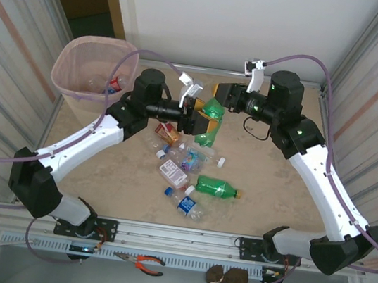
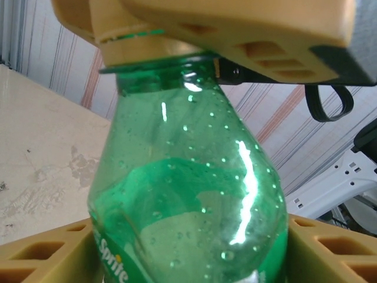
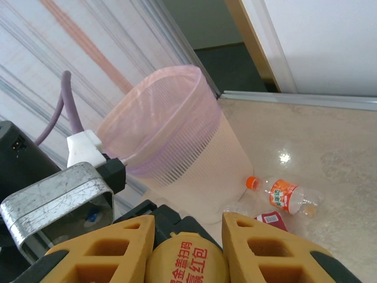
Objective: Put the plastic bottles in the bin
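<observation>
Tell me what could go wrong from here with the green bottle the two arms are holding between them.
1. The green bottle hangs between both arms. The right end effector clamps its cap and the left end effector grips its smooth, rounded body. If the right lets go too soon, the bottle may slip and fall onto the loose bottles below.
2. The bin is tall, so a low swing toward it could knock its rim.
</observation>
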`<act>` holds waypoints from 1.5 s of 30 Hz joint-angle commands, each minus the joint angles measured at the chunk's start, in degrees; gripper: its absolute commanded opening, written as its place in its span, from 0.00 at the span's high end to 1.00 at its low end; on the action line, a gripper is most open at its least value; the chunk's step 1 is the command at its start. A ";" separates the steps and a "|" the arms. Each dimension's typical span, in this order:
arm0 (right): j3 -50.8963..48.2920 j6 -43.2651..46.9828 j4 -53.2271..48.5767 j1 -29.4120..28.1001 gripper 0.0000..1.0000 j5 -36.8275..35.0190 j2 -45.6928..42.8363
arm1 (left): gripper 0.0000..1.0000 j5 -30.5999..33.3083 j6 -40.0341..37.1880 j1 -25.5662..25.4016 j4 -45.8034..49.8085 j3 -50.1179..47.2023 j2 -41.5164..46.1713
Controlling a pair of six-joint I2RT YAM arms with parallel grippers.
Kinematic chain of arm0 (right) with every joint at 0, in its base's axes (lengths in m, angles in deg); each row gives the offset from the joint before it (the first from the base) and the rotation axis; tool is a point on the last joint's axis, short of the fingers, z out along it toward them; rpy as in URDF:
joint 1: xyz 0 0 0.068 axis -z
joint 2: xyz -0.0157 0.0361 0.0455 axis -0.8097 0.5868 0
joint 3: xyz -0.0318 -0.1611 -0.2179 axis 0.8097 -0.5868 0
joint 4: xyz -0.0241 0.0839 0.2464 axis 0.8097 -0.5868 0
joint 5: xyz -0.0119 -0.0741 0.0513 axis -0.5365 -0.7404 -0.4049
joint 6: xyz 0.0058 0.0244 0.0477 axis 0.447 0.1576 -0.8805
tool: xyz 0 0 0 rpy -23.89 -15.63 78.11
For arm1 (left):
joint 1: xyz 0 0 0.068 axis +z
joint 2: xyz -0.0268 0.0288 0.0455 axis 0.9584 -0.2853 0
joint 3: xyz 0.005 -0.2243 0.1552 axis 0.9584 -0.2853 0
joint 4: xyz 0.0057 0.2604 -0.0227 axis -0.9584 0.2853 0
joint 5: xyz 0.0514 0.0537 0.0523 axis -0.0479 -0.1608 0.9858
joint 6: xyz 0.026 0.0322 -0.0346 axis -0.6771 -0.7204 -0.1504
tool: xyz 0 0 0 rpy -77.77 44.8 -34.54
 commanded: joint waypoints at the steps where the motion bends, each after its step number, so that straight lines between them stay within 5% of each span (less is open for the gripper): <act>1: 0.59 -0.71 1.40 -0.54 0.77 1.26 -0.97 | 0.33 -1.44 -2.34 -0.27 0.96 2.03 0.16; 10: 0.92 -0.66 0.61 -0.67 0.71 -0.09 -1.32 | 0.49 0.16 -3.98 -0.27 2.38 2.97 1.24; 16: 2.35 1.08 -2.97 -0.71 0.37 -4.54 -3.53 | 0.48 5.14 -6.91 0.23 8.25 5.42 2.96; 21: 2.44 3.02 -7.46 0.35 0.30 -11.41 -7.22 | 0.47 8.38 -8.17 2.92 13.72 8.00 5.30; 29: 0.21 2.55 -11.16 6.53 0.27 -12.33 -12.15 | 0.47 13.20 -9.76 12.69 28.80 16.38 7.28; 39: -1.33 2.28 -13.54 10.01 0.27 -10.82 -13.27 | 0.48 9.98 -12.76 32.09 45.94 29.81 2.99; 45: -1.56 2.44 -14.42 10.09 0.27 -10.99 -13.35 | 0.48 9.69 -18.14 39.22 54.49 38.23 -3.21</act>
